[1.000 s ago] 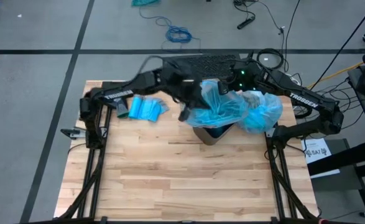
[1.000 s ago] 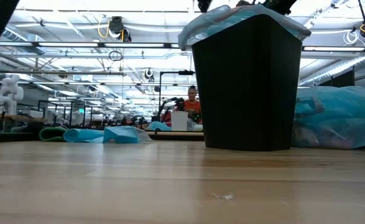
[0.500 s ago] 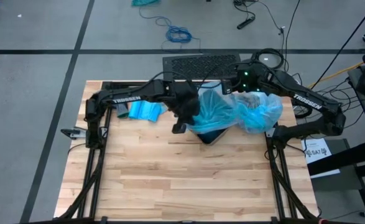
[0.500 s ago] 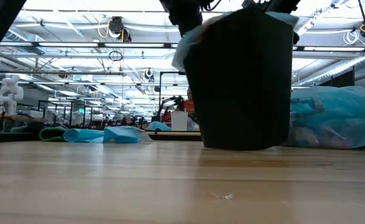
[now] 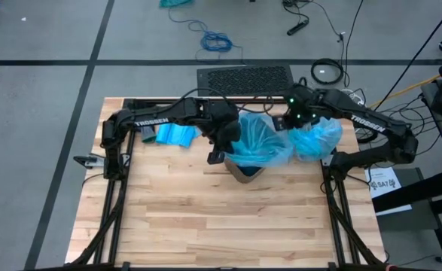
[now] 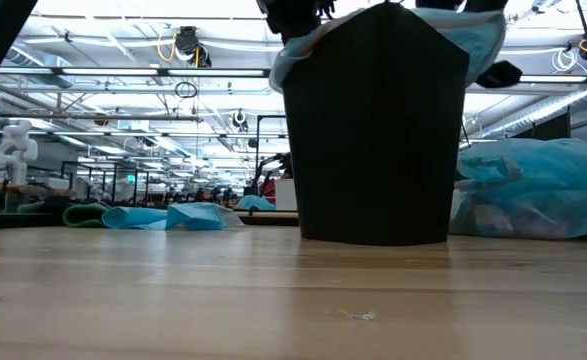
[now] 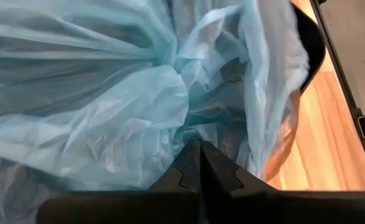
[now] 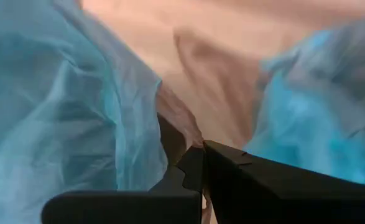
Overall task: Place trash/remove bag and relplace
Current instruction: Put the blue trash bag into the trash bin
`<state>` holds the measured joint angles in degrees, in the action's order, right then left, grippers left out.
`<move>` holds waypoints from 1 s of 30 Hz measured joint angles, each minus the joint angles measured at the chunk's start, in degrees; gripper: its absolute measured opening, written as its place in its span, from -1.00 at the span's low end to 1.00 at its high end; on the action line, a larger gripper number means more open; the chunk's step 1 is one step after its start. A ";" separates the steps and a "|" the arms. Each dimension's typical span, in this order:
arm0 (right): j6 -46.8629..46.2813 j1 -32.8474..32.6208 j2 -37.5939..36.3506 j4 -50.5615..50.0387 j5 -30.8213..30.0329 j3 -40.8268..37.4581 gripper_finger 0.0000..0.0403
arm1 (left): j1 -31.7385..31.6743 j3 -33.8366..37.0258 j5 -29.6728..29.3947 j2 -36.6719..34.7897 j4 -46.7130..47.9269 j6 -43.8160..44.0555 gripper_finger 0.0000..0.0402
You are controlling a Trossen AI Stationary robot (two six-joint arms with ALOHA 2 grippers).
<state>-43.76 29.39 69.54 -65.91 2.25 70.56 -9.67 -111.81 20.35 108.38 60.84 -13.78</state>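
While the left claw (image 5: 224, 143) is pinched together on the fresh blue bag (image 5: 257, 140) at the black bin's (image 6: 373, 130) near-left rim, the right claw (image 5: 294, 120) grips the far-right edge. Uneven pulling could tip or drag the bin across the surface (image 5: 205, 218), or slip the thin film free. The tied full bag of trash (image 5: 318, 135) lies just right of the bin.
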 joint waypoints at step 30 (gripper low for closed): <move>-11.09 -18.10 -15.76 1.73 9.32 -11.95 -0.76 | -1.71 0.00 -1.46 -0.04 0.13 -0.08 -0.99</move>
<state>-54.84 11.29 53.78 -64.18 11.57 58.61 -11.38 -111.81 18.90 108.33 60.97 -13.87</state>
